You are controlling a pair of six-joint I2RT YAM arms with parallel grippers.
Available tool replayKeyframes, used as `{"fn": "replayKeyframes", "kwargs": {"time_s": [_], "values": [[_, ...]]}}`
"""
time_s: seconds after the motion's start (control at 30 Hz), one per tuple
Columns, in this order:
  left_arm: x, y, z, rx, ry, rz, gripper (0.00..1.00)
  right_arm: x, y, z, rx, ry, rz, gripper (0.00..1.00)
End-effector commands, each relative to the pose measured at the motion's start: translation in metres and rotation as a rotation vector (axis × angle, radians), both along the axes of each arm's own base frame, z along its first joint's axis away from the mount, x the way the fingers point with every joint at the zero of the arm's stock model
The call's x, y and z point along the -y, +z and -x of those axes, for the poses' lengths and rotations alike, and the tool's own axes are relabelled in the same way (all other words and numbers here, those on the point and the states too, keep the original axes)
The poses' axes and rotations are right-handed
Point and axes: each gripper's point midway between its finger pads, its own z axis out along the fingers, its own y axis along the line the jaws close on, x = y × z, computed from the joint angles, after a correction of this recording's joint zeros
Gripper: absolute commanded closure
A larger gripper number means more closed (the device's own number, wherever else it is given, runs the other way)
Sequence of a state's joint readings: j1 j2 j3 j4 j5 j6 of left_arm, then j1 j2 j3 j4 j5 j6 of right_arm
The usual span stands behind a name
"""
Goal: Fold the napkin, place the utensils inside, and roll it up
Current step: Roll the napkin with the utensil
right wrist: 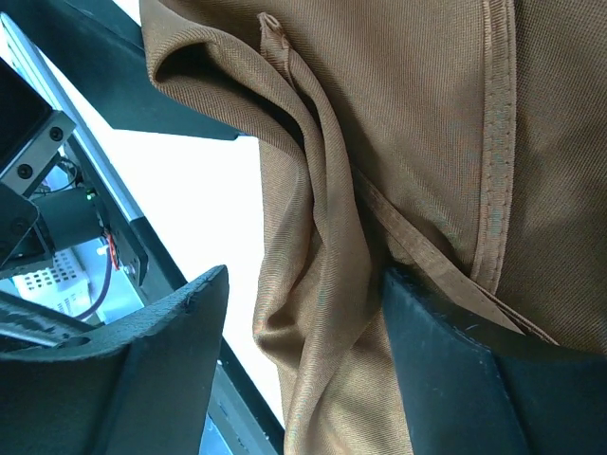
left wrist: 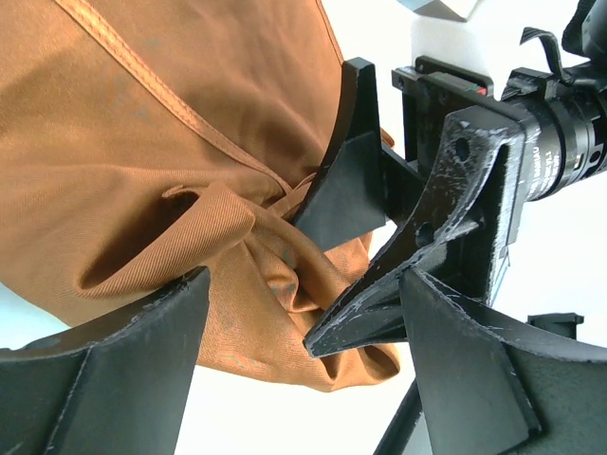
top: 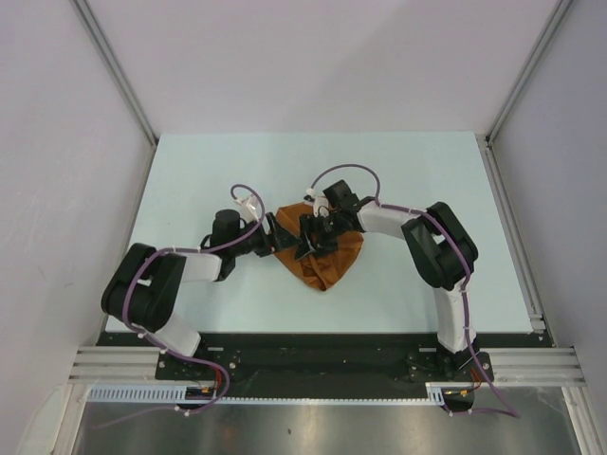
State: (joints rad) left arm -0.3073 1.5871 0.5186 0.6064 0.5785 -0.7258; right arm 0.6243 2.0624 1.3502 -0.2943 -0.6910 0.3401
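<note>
The rust-brown napkin (top: 327, 267) lies mostly flat, with some rumpled folds, at the middle of the table. Both grippers meet over its far left part. My left gripper (top: 283, 237) is open, its jaws wide apart (left wrist: 299, 318) just short of the napkin's (left wrist: 142, 142) folded edge, gripping nothing. My right gripper (top: 314, 243) is open too (right wrist: 303, 332). A hanging fold of the napkin (right wrist: 322, 284) lies between its jaws, against the right finger (right wrist: 446, 370) and apart from the left one. The right gripper's fingers (left wrist: 403, 275) show close in front of the left wrist camera. The utensils are out of view.
The pale table (top: 209, 180) is bounded by metal rails (top: 512, 227) on both sides. A black base bar (top: 313, 355) holding the arm mounts runs along the near edge. White walls enclose the cell.
</note>
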Motion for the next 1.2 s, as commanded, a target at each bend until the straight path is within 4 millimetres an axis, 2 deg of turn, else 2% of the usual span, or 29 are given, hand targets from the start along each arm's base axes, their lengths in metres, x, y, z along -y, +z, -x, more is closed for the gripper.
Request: {"fn": "replayKeyframes", "kwargs": {"time_s": [0.0,0.13,0.17,0.27,0.33,0.37,0.43,0.6,0.7,0.83,0.93,1.03,1.17], "values": [[-0.031,-0.037,-0.013,-0.073,0.166,-0.123,0.16,-0.003,0.01,0.013,0.048,0.074,-0.033,0.27],[-0.038,-0.03,-0.007,-0.068,0.191,-0.112,0.16,-0.016,0.01,0.02,0.043,0.091,-0.055,0.27],[-0.04,-0.021,-0.006,-0.055,0.205,-0.102,0.16,-0.019,0.011,0.02,0.049,0.094,-0.063,0.27],[-0.055,-0.015,0.0,-0.064,0.249,-0.115,0.16,-0.029,0.014,0.027,0.054,0.108,-0.079,0.27],[-0.072,-0.017,0.004,-0.072,0.298,-0.143,0.16,-0.037,0.016,0.034,0.055,0.12,-0.092,0.27],[-0.079,-0.01,0.008,-0.063,0.32,-0.145,0.15,-0.041,0.018,0.035,0.066,0.124,-0.102,0.27],[-0.097,-0.015,0.015,-0.076,0.371,-0.16,0.15,-0.047,0.018,0.038,0.079,0.132,-0.104,0.26],[-0.115,0.0,0.023,-0.021,0.432,-0.174,0.1,-0.055,0.017,0.04,0.087,0.132,-0.106,0.26],[-0.127,-0.008,0.02,-0.037,0.463,-0.215,0.08,-0.056,0.014,0.041,0.084,0.129,-0.099,0.26],[-0.133,-0.023,0.017,-0.092,0.489,-0.187,0.08,-0.054,0.019,0.04,0.102,0.125,-0.104,0.25],[-0.132,-0.021,0.012,-0.077,0.494,-0.145,0.08,-0.053,0.024,0.04,0.123,0.132,-0.119,0.24],[-0.129,-0.01,0.004,-0.025,0.481,-0.097,0.08,-0.053,0.028,0.042,0.131,0.14,-0.132,0.24],[-0.118,-0.002,0.003,0.008,0.417,-0.053,0.07,-0.055,0.033,0.043,0.139,0.153,-0.156,0.24]]}}
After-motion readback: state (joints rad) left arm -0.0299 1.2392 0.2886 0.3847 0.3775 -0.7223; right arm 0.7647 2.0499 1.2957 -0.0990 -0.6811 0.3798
